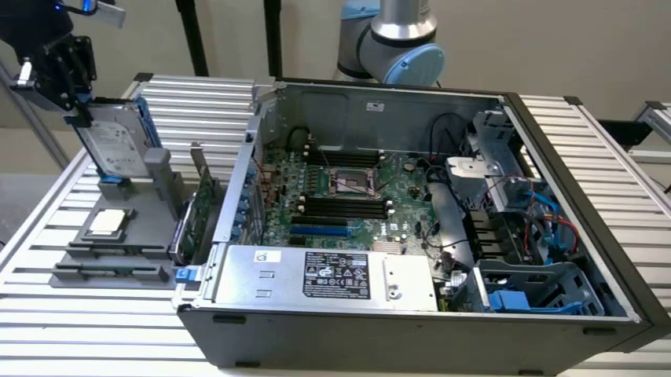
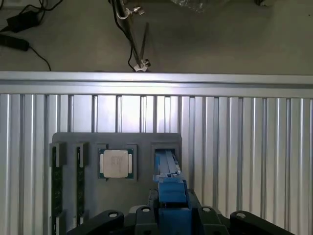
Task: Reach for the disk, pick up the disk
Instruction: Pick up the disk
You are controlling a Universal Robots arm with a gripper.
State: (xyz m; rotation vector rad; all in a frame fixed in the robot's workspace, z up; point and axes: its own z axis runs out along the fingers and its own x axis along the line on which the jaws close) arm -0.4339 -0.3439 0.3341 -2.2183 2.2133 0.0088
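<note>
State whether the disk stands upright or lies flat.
Upright: the disk stands on edge in the grey holder, its top edge at the gripper.

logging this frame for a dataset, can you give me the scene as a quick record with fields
gripper: gripper at the exterior view's upper left, closed on the disk's top edge
disk: disk, a hard drive with blue rails, standing upright, lower end in a slot of the grey holder
holder: sits on the slatted table; also carries a square processor chip
nearby: open computer case with a labelled power supply box
task state: disk gripped, not clearly lifted out
</note>
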